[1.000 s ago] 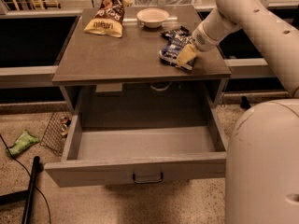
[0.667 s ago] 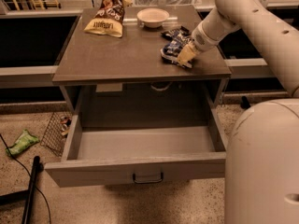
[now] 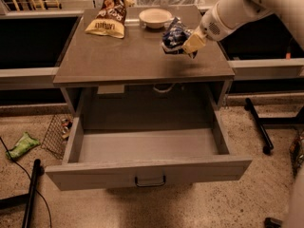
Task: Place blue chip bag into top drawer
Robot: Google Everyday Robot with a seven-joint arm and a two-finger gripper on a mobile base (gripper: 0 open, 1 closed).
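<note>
Floor, lower left: green packet, w/ wire basket just beside cabinet. Tabletop, upper left: yellow-and-brown chip bag; white bowl just to its right. Bottom centre: top drawer pulled open, handle at front centre. Right of bowl: blue chip bag over tabletop's right part, well above drawer. Gripper at bag's right edge, fingers clenched on it; arm enters from upper right.

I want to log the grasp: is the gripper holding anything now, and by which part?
The gripper, above the right side of the table, holds the blue chip bag by its right edge.
</note>
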